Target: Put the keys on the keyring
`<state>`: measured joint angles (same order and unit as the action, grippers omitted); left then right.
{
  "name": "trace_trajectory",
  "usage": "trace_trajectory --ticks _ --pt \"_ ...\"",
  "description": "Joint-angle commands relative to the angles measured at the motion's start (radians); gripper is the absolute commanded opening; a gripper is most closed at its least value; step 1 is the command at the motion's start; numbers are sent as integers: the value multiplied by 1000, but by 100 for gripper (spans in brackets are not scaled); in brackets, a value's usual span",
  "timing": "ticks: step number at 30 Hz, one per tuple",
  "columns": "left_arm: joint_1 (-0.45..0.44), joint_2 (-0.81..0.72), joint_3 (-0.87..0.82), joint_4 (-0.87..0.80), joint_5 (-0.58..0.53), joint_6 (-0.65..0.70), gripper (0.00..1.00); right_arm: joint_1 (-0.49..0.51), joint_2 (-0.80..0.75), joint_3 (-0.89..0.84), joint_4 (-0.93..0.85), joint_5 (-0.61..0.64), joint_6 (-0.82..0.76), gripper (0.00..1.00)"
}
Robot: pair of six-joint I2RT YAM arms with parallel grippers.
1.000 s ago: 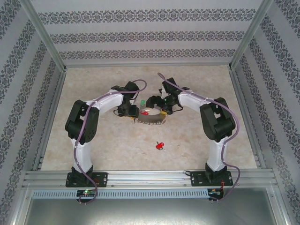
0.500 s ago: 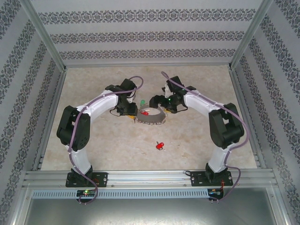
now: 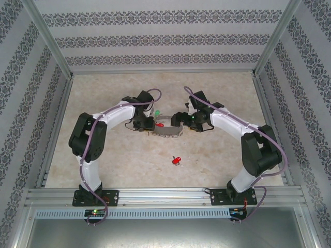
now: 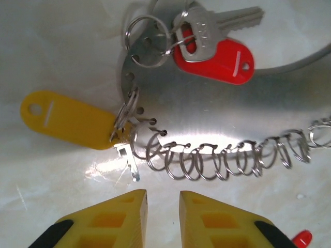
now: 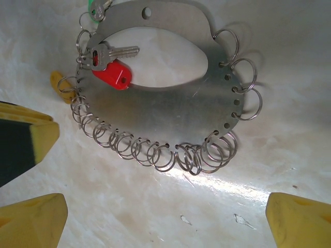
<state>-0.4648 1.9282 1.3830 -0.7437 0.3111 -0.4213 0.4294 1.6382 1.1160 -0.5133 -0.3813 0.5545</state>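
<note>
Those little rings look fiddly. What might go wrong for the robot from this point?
1. The left gripper sits close beside the small rings along the keyring. A finger might snag one and drag the whole keyring across the table.
2. The loose red key lies flat on its own, nearer the arm bases, and looks tiny, so a grasp may slip.
</note>
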Motion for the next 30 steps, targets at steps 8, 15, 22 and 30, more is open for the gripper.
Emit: trace_trajectory --ticks 8,15,22,30 --pt "-11 81 53 27 11 18 21 14 -45 -14 -26 40 26 98" --pt "-16 89 75 30 22 17 21 14 -55 -17 -27 50 29 98" --pt "-18 91 82 32 30 16 21 14 -54 -14 -27 53 26 98" --pt "-18 92 91 37 31 14 20 14 -57 -13 -28 57 26 98"
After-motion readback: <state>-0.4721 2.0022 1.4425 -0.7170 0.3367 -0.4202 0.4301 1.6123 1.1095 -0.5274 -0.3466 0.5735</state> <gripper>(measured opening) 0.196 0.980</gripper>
